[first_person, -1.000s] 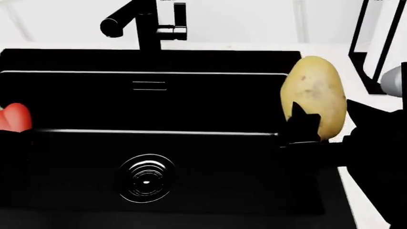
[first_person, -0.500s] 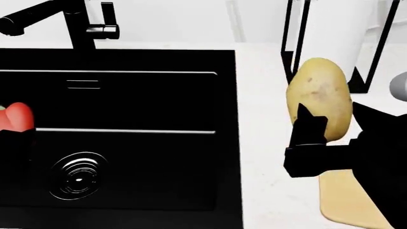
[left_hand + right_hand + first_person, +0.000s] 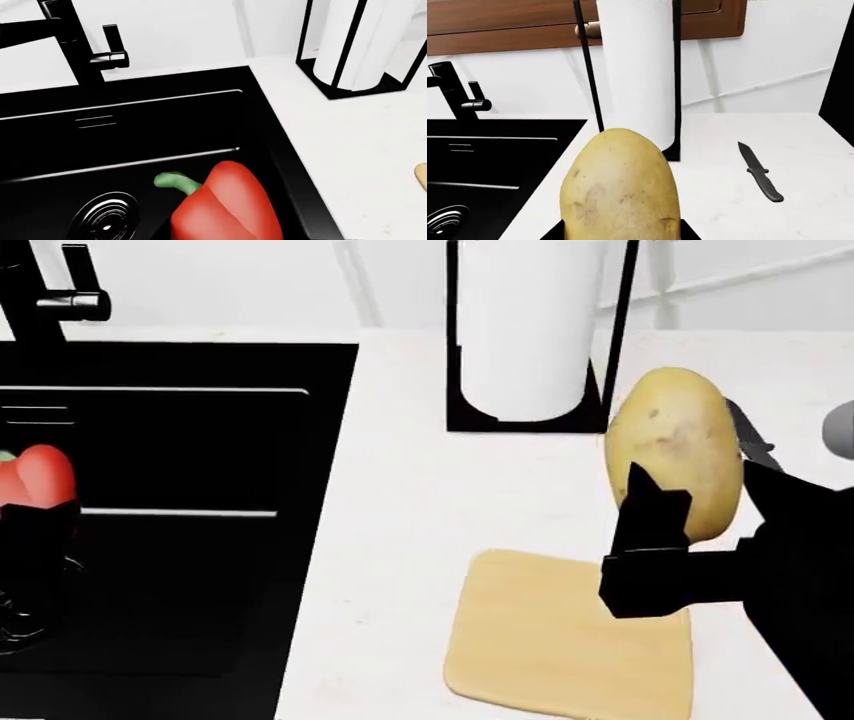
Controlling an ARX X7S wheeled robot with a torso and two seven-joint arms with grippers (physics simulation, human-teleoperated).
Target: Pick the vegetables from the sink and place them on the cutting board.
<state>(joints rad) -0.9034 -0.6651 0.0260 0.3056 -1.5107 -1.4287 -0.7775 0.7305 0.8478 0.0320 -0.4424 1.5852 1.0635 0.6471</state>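
Note:
A yellowish-brown speckled potato stands upright in the air, with my right gripper shut on its lower half. It hangs over the white counter by the far right corner of the light-tan cutting board. At the left edge of the head view, my left gripper is shut on the red bell pepper above the black sink. Its green stem points toward the black drain. The pepper hides the left fingers in the left wrist view.
A paper towel roll in a black wire holder stands on the counter behind the board. A black knife lies on the counter to the right of the potato. The black faucet rises behind the sink.
The head view has swung right: the sink slid left, and the paper towel holder and cutting board came into sight. Both vegetables stay gripped; the potato now hangs over the counter by the board.

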